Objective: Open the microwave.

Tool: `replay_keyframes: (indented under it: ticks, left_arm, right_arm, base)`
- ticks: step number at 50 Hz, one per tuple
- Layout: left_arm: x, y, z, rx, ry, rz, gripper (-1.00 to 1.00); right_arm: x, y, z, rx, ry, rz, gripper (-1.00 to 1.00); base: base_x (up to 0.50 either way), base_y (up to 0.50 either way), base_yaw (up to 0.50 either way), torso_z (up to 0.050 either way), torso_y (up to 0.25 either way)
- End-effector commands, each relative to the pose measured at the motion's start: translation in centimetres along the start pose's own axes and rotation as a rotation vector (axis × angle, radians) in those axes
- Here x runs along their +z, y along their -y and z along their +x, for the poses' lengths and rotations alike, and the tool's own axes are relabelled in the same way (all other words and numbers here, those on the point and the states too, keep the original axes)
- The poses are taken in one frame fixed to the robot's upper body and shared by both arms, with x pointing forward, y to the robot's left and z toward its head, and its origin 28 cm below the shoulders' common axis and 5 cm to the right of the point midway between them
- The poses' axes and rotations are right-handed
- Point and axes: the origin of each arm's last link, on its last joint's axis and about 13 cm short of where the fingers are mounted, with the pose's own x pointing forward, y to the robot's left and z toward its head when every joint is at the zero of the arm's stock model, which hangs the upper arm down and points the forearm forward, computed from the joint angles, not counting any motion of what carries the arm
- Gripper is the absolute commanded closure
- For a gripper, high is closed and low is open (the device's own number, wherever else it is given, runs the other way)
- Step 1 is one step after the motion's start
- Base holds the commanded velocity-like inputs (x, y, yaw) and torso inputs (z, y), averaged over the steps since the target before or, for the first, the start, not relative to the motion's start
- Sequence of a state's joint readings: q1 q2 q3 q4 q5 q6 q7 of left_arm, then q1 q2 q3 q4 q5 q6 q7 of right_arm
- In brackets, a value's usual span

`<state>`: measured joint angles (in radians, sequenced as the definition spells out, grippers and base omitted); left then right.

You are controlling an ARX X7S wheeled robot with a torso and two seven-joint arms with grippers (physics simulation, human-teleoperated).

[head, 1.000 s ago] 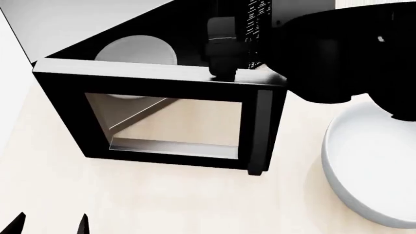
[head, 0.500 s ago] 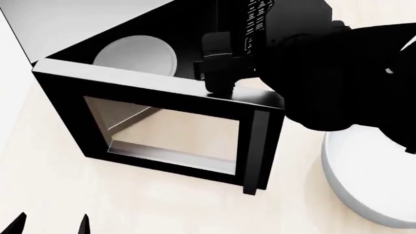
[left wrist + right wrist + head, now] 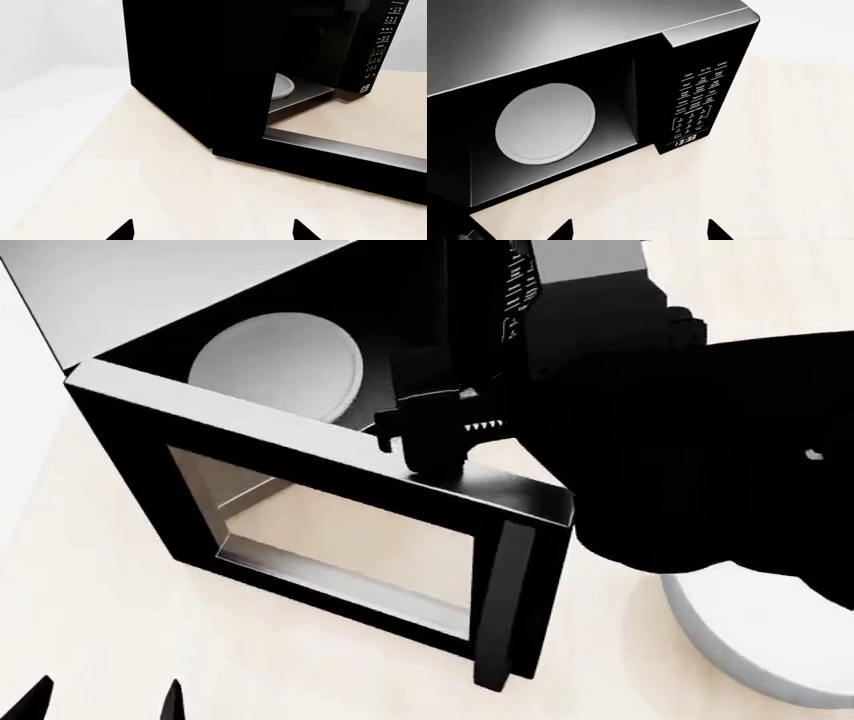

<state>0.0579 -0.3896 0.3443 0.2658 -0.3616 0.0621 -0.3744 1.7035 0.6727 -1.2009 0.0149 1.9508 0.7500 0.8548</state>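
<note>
I saw the large black microwave (image 3: 267, 360) with its windowed door (image 3: 334, 530) swung wide; my right hand (image 3: 434, 455) sat at its top edge, grip unclear; left hand (image 3: 212, 231) apart.

I see a pale beige surface (image 3: 107, 640) filling the lower part of my head view. A white bowl (image 3: 747, 640) sits on it near the right edge, its upper part hidden by something dark in front. In my left wrist view the surface (image 3: 153, 190) gives way along one edge to a plain white area (image 3: 47, 115); I cannot tell what that is.
</note>
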Motion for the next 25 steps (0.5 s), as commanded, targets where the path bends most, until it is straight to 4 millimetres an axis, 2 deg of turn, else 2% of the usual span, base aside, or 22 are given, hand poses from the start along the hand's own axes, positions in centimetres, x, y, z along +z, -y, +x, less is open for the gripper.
replay_keyframes:
  ticks: [1, 25]
  left_arm:
    - [0.1, 0.0, 0.0, -0.001, 0.002, -0.001, -1.00]
    - [0.1, 0.0, -0.1, -0.004, 0.004, -0.001, -1.00]
  right_arm:
    - [-2.5, -1.5, 0.1, 0.093, -0.112, -0.028, -1.00]
    - [-4.4, -2.5, -0.4, 0.149, -0.119, -0.041, -1.00]
  base:
    - [0.00, 0.00, 0.00, 0.000, 0.000]
    - [0.00, 0.00, 0.00, -0.002, -0.004]
